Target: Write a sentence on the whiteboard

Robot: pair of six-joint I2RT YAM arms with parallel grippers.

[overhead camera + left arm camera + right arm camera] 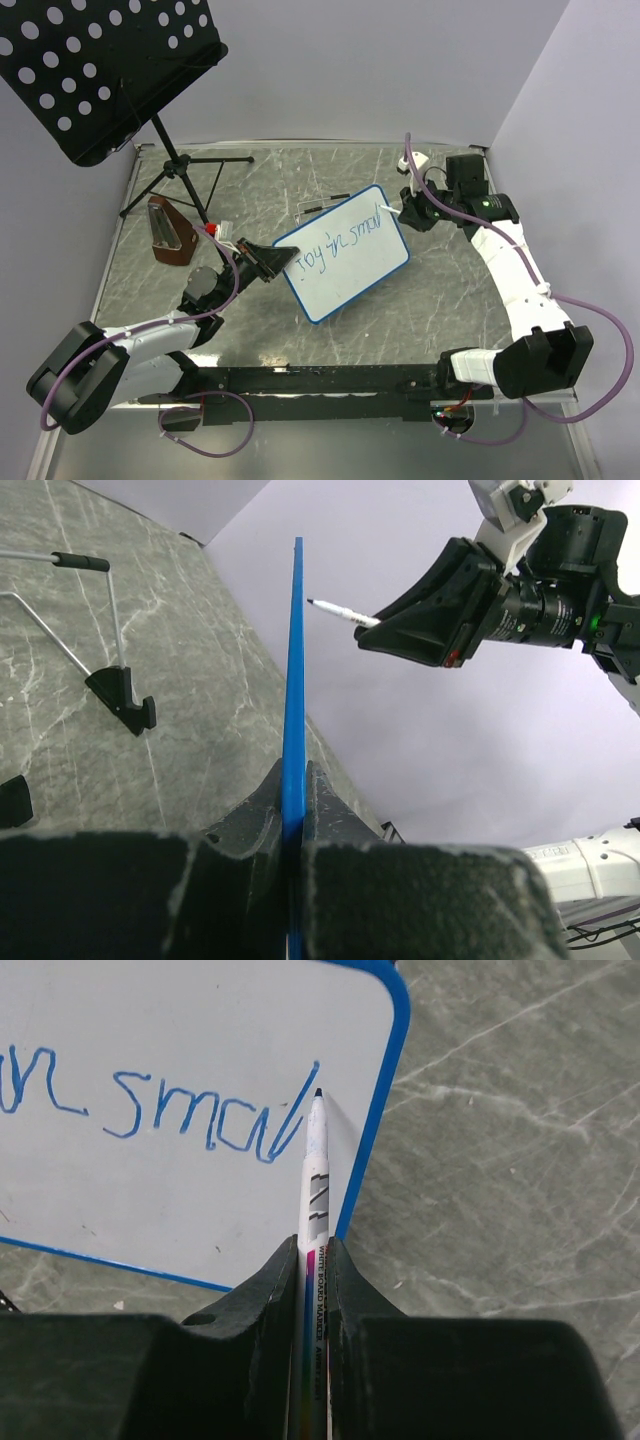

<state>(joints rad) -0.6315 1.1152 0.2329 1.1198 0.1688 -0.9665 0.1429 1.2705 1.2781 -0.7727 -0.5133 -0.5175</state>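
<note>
Grey marbled table (pixel 440 300) with plain walls (pixel 350 70) behind, and a black perforated music stand (pixel 100 70) parked in the far left corner doing nothing. Mid-table is the whiteboard (pixel 345 275), blue frame, held at an angle by its left edge. The left gripper (pixel 292 780) is pinched tight on that frame (can't tell from where I'm standing whether the board's feet touch the table). The right gripper (pixel 315 1250) is clamped shut around the marker (pixel 314 1170), over by the board's right-hand edge. The sentence (pixel 335 238) so far is one line, roughly "Joy in smal". The marker tip (pixel 317 1093) sits at the top of the last stroke, looking just off the surface.

My take on doing the next bit well: that line still has room before the frame, so the last "l" goes next on it. Lift clear first so it doesn't drag a streak. Press lightly too, since a board gripped by one edge will probably flex or swing away. The left arm's job is just to hold dead steady.
</note>
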